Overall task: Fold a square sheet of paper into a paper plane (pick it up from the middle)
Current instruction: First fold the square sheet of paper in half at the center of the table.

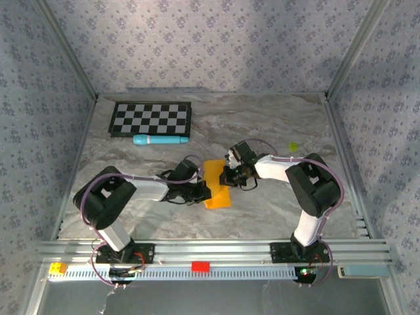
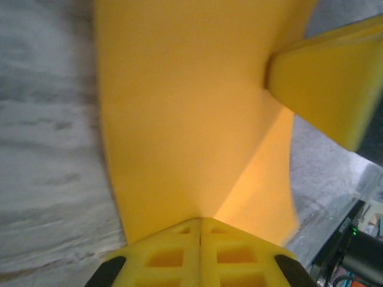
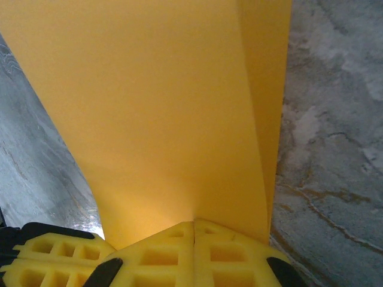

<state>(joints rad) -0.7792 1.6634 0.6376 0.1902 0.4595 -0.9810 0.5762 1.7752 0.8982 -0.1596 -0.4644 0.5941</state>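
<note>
Square sheet of paper (image 1: 218, 197) held by left claw (image 2: 199, 230), right claw (image 3: 194, 230); checkerboard (image 1: 151, 119) apart.

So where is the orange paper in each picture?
Top camera: the orange paper is in the middle, between the two arms.
Left wrist camera: the paper spreads wide above the left gripper.
Right wrist camera: it spreads above the right gripper.
Shared landmark: the grey marbled table beside the paper.
</note>
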